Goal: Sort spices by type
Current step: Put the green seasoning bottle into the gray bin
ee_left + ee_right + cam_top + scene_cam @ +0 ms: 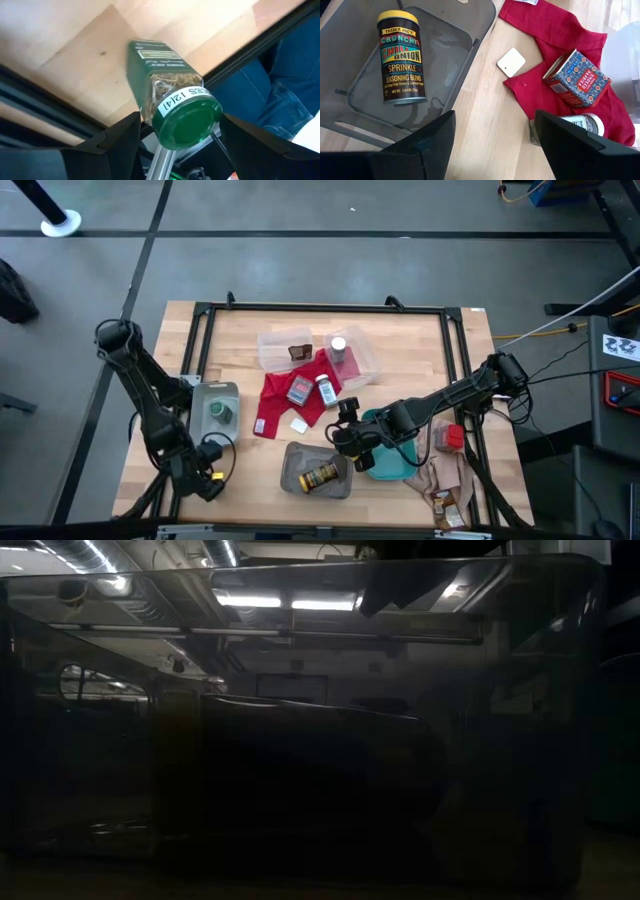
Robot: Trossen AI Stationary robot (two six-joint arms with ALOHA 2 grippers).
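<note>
My left gripper is by the table's near left corner, shut on a green-lidded jar. My right gripper hovers open between the grey tray and the red cloth, touching nothing. A dark-labelled yellow-capped jar lies on its side in that grey tray. A red tin and a white-capped bottle lie on the red cloth. Another green-lidded jar stands in a small grey tray. A red tin and brown packets rest on the beige cloth. My left gripper has the green-lidded jar pinched between its two fingers at the lid end. The lid faces back toward the wrist and the body points away along the fingers. The jar looks lifted clear of the wooden table behind it.
Clear trays at the far side hold a dark packet and a white-capped bottle. A teal tray sits beside my right gripper. A white tag lies on the wood. A dark tray wall fills the low view. A person's jeans show beyond the table.
</note>
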